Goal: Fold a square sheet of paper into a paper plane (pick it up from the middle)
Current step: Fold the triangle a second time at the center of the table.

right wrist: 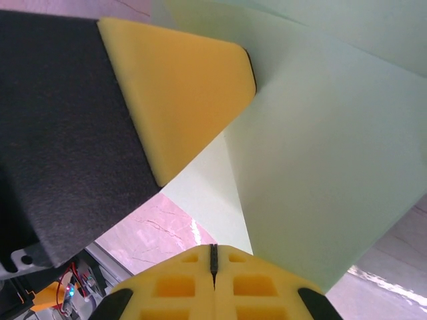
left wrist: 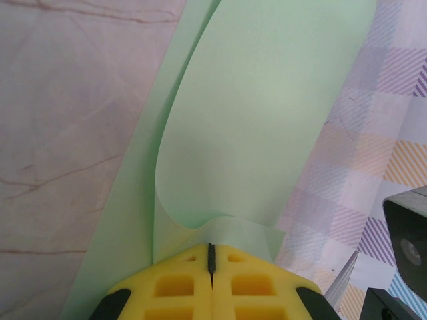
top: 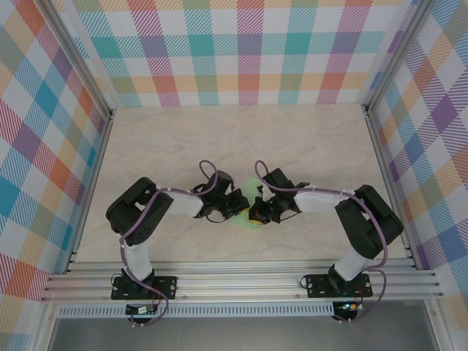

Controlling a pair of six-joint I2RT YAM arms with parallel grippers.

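The left gripper is clenched on the pale-green paper sheet, held up and curling over the middle of the table, toward its near edge. The right gripper is clamped too, seemingly on the sheet's edge. Risk: opposing pulls tear it; thin pinch slips.

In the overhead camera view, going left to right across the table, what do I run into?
Left arm → left gripper → square sheet of paper → right gripper → right arm.
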